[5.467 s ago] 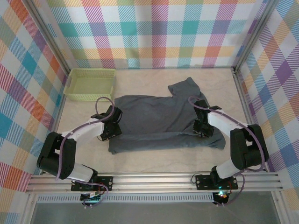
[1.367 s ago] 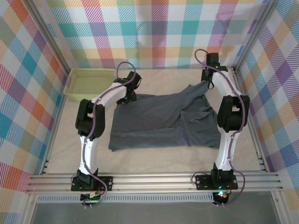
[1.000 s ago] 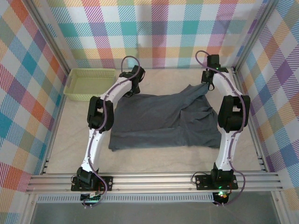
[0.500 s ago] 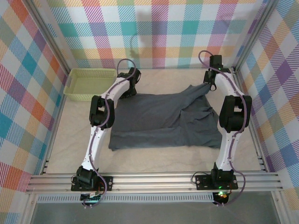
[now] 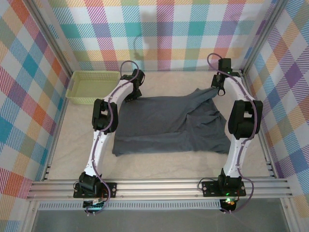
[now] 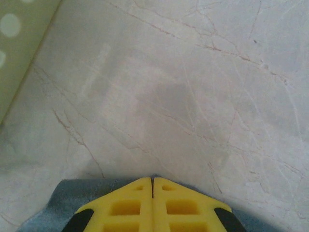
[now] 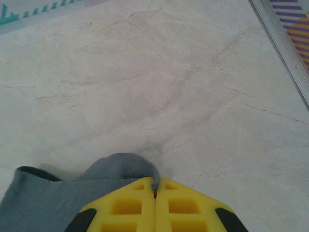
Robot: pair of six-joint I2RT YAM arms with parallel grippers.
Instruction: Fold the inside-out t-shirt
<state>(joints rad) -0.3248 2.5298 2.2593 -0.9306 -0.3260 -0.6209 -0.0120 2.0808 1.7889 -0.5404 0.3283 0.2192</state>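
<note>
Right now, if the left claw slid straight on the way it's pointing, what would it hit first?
Probably the bare tabletop just past the t-shirt edge under the left claw, which seems angled downward; depth is hard to judge. The green basket sits off to the left of that line.

A slate blue-grey t-shirt (image 5: 169,123) of soft, matt cloth is lying wrinkled and creased. Under and around it, the tabletop (image 5: 169,162) is looking like pale marble, smooth and faintly veined, with a dull sheen. Beyond the t-shirt's far left corner, a basket (image 5: 91,87) of pale yellow-green plastic mesh is looking matt. At the t-shirt's far corners, the left gripper (image 6: 153,180) and right gripper (image 7: 155,183) are showing matt yellow plastic with moulded hollows and black patches. Flanking the t-shirt, the left arm (image 5: 108,121) and right arm (image 5: 241,121) are gleaming in smooth white shells with black joints. Nearer than the t-shirt, a rail (image 5: 159,188) of ridged silver metal is catching light.
</note>
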